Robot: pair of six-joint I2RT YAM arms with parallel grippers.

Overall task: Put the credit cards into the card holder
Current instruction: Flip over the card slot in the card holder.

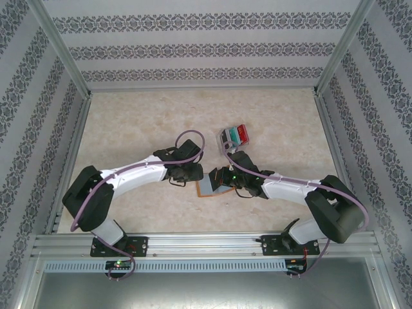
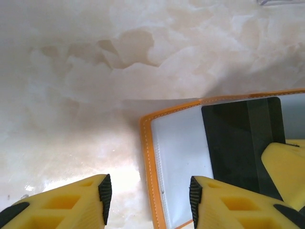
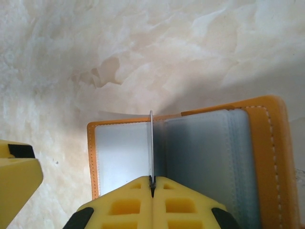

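Orange card holder point(image 3: 268, 157), right hand point(image 3: 152, 185) pinching a dark card over it

**Table and what lies on it**
Pale, beige-marbled table point(image 1: 129, 116). An orange card holder point(image 1: 205, 188) lies open towards the near edge, about mid-width. A small stack of cards point(image 1: 234, 135), red, teal and grey, lies farther off, right of centre.

Beige marbled table point(image 1: 129, 116), enclosed by grey-patterned walls point(image 1: 199, 45), with an aluminium rail point(image 1: 206, 241) running along its near edge.

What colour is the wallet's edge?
Orange; the card holder shows best in the right wrist view.
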